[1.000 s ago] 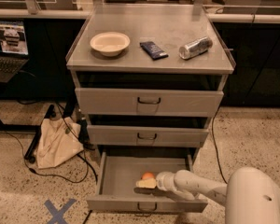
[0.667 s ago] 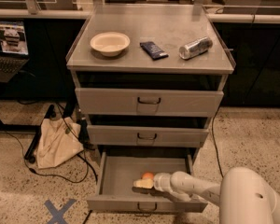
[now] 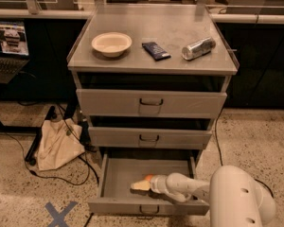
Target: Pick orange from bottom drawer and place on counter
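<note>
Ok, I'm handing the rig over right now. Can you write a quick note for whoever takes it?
The claw is low inside the open bottom drawer, right at the orange. A grip is not confirmed from this view.
The orange is in the drawer, near its middle.
The counter holds a cream bowl, a dark blue packet and a can on its side.
Done: the drawer is open and the claw is at the fruit.
Left: secure the orange, lift it out, set it on the counter.

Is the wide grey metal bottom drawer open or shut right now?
Open: the bottom drawer is pulled out, floor exposed, with the robot's hand reaching inside next to the small round orange fruit.
</note>
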`<state>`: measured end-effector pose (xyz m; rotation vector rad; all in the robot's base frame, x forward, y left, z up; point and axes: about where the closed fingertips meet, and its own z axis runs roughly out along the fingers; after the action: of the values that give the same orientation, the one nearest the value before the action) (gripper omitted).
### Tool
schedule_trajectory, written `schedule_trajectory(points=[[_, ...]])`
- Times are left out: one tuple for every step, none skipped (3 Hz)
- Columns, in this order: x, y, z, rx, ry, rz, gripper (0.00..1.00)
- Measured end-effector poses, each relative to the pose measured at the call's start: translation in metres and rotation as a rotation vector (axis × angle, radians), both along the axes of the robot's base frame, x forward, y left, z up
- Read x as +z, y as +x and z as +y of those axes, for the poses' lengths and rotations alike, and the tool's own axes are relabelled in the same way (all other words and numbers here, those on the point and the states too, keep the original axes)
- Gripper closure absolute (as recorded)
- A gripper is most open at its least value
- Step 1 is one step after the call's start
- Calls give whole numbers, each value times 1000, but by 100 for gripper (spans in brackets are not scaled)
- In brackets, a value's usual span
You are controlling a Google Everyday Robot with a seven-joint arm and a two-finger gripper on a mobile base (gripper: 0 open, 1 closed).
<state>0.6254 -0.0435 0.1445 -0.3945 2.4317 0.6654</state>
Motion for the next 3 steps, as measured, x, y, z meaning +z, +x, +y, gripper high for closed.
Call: schedule_trajectory(points=[[-9, 3, 5, -21, -21, 6, 0], [-13, 4, 2, -17, -46, 1, 0], [-15, 3, 5, -3, -34, 6, 0]])
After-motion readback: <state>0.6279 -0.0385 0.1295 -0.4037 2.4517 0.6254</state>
